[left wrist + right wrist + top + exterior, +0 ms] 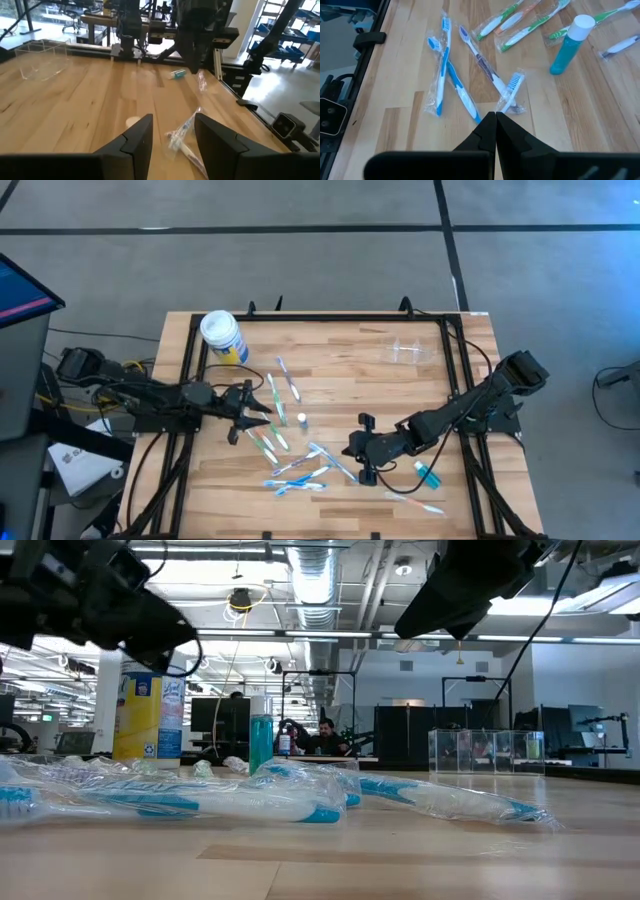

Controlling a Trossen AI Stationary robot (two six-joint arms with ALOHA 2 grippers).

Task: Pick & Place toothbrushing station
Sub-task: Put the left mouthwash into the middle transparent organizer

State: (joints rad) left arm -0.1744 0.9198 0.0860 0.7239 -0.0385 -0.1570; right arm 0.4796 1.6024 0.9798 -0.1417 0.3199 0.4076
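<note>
The toothbrushing station, a see-through plastic container [412,350], rests on the wood at the table's far right; it also shows in the low view [485,752] and the left wrist view [42,60]. Several wrapped toothbrushes [300,465] lie scattered mid-table. My left gripper [250,415] hovers open at the left, nearly level, with a wrapped toothbrush [182,135] on the table beyond its fingers [172,122]. My right gripper [362,465] is shut, slanting down above the blue toothbrushes [445,75], and holds nothing [495,116].
A white-lidded yellow-and-blue canister [222,337] stands at the far left. A small teal bottle with a white cap [570,42] stands among the toothbrushes. A teal tube [428,473] lies near the right arm. A black frame [330,315] rims the table.
</note>
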